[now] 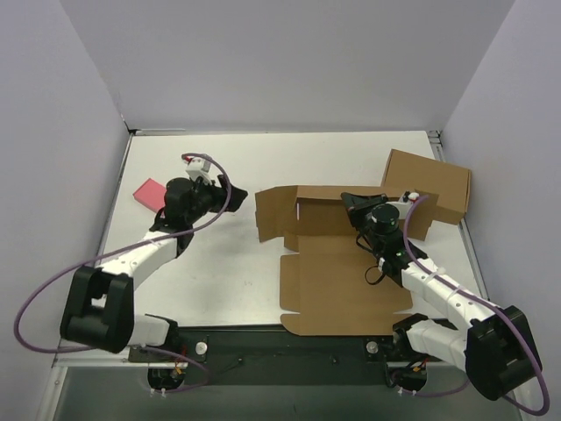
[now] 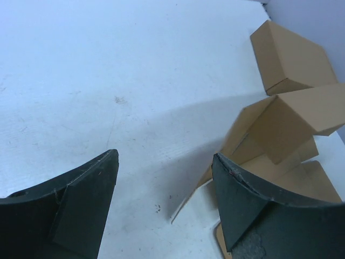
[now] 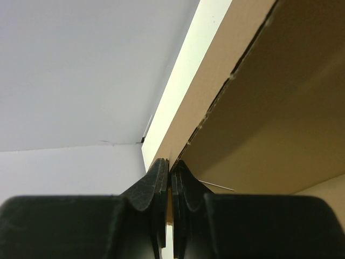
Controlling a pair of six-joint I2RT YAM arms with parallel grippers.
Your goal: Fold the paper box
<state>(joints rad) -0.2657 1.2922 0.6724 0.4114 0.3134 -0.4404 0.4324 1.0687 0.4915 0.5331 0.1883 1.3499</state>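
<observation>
My right gripper pinches a raised panel of the paper box; my left gripper gapes empty, box at its three o'clock.

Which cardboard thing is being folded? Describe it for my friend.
On the white table, look right of centre. The paper box lies there as a spread brown sheet with raised flaps, pinched by the right gripper; the second box behind it is fully closed.
</observation>
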